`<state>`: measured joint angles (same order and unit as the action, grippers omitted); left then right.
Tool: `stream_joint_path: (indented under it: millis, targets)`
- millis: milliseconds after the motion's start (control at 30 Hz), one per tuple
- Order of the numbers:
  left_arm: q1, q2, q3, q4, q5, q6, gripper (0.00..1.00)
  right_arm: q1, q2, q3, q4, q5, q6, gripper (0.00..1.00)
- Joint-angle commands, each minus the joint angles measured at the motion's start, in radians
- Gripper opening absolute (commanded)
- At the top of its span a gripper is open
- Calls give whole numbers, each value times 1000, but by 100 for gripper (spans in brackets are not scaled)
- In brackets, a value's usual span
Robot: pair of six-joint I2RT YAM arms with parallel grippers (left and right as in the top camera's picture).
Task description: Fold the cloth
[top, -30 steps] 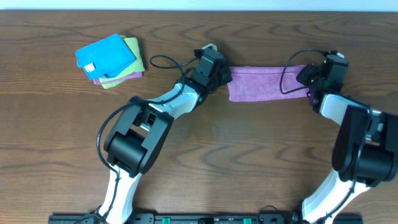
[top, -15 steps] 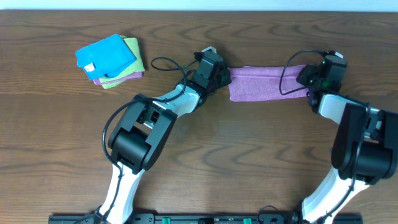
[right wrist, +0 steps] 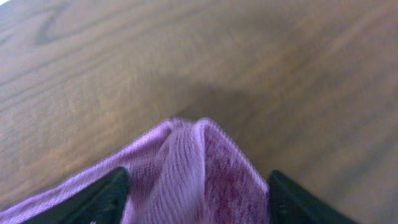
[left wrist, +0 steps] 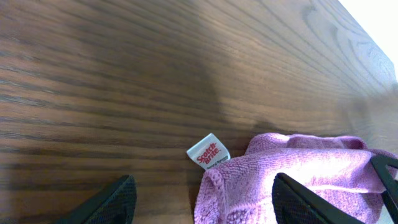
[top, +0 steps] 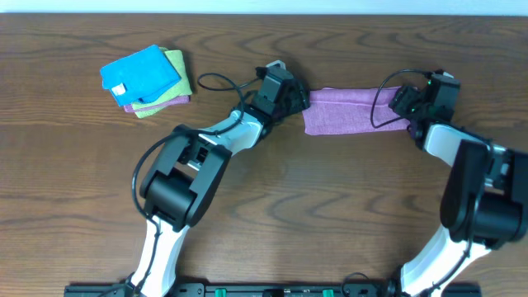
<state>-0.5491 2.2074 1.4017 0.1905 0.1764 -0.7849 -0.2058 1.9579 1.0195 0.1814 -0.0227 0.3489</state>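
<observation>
The cloth lies as a folded strip far on the table, its ends inside my left gripper and right gripper, both with fingers apart, clamping nothing, so a fingertip snagging its fibres could drag the fold open.

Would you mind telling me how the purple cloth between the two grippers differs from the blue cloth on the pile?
The purple cloth lies as a long narrow strip; the blue cloth is a compact near-square. The purple cloth rests directly on the table; the blue cloth sits on top of a yellow-green cloth. Both carry a small white tag.
</observation>
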Motion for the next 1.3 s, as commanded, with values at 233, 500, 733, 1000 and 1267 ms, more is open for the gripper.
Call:
stream_joint_path:
  millis: [233,500,733,1000,1267]
  targets:
    - [22,-263,16,-197,83,16,73,-3,-326,14,-343,27,59,99]
    - [-9,-266,16,-109,109,-147,6,-38,-510,14,-602,2,152,99]
    - [-53,-159,17,13,105,-267,6,-90,-525,14,-706,-106,152,99]
    - [-80,-33,72,25,105,-285,6,-121,-525,14,-710,-147,152,99]
    - [-120,71,180,-97,92,-251,6,-121,-525,14,-724,-171,153,99]
